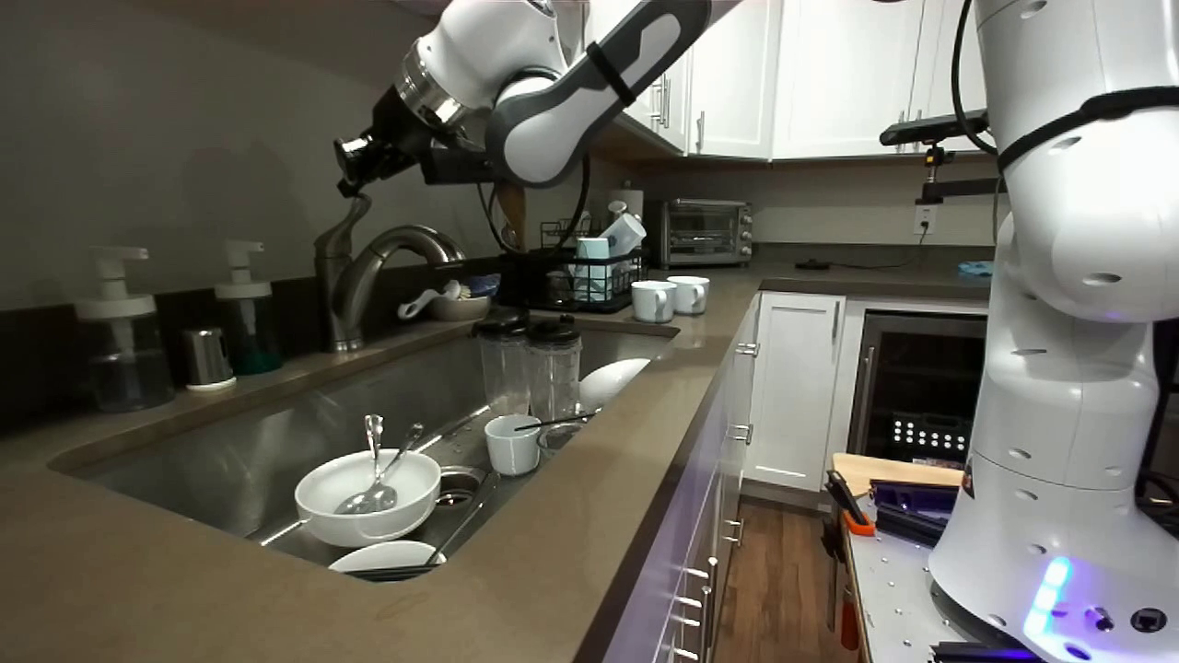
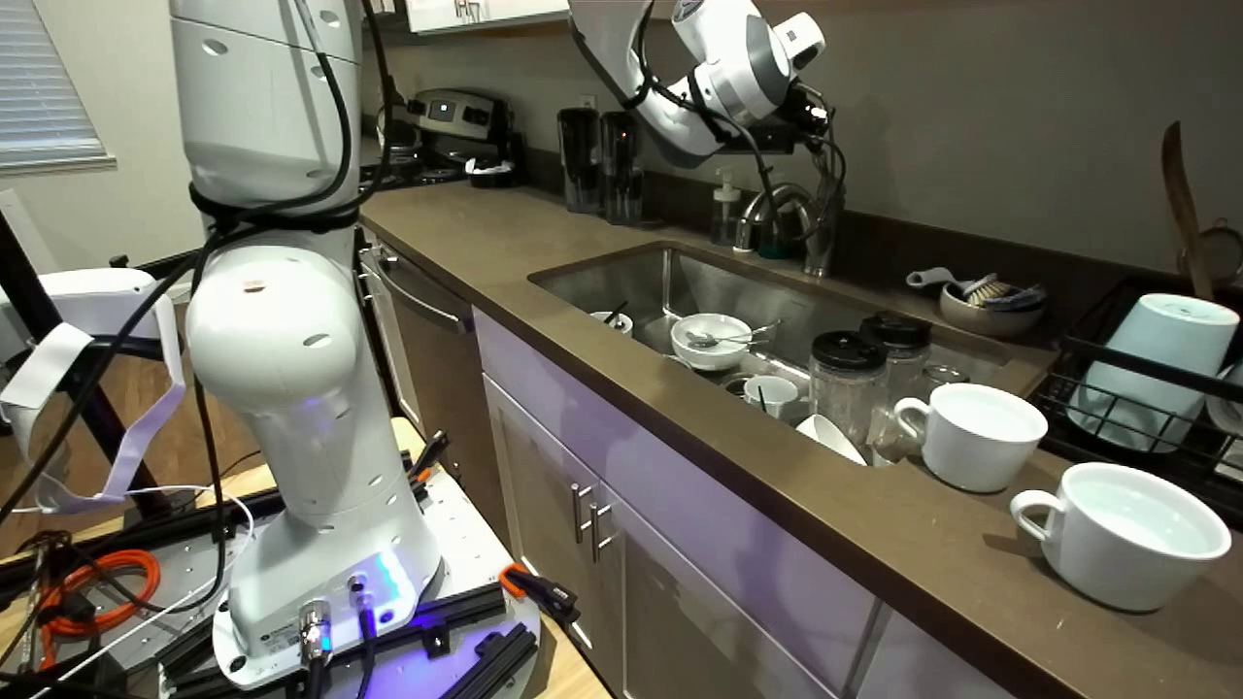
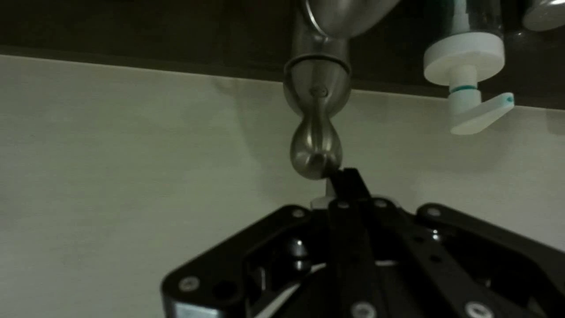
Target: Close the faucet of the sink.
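Observation:
The faucet (image 1: 348, 304) is a brushed-silver gooseneck behind the sink; it also shows in an exterior view (image 2: 819, 248), partly behind cables. Its lever handle (image 1: 341, 238) points up. In the wrist view the lever (image 3: 316, 148) ends in a rounded knob. The sink (image 1: 304, 414) is a steel basin holding dishes, also seen in an exterior view (image 2: 714, 282). My gripper (image 1: 348, 191) is at the lever's top. In the wrist view its fingers (image 3: 346, 174) are shut together with nothing between them, overlapping the knob's edge; I cannot tell whether they touch it.
Soap dispensers (image 1: 247, 308) stand beside the faucet, one also in the wrist view (image 3: 463, 62). A small bowl with brushes (image 2: 991, 313) and a dish rack (image 1: 599, 276) are on the other side. The wall (image 3: 132, 176) is close behind. White mugs (image 2: 981, 437) stand on the counter.

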Robot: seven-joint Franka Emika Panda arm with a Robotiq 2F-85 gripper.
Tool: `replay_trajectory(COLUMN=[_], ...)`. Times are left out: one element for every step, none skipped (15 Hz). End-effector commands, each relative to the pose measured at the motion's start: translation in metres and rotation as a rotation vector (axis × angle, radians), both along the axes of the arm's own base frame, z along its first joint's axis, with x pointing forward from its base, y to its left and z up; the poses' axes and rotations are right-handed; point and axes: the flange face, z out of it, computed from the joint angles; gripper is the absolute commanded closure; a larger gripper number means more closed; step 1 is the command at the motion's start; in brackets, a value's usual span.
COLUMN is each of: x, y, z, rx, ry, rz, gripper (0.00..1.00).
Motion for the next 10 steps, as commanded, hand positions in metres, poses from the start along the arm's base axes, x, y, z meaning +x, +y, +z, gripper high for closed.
replay_trajectory(x=[-0.034,-0.041,-0.048,-0.057,-0.065,-0.072,-0.08,-0.088,-0.097,-0.105], y=[-0.003,-0.004,-0.007,-0.01,-0.012,-0.014,-0.014,-0.014,-0.012,-0.01], z=[-0.019,-0.02,-0.021,-0.019,-0.017,-0.014,-0.009,-0.004,0.0,0.004], rx=[0.003,-0.002,-0.007,-0.012,-0.022,-0.028,-0.032,-0.037,-0.042,-0.05], ry=[0.056,0.065,0.073,0.076,0.076,0.074,0.068,0.063,0.061,0.062], rz=[-0.023,-0.03,-0.038,-0.048,-0.053,-0.056,-0.059,-0.061,-0.061,-0.063], gripper=[0.97,0.97,0.97,0.97,0.97,0.97,0.97,0.97,0.97,0.97])
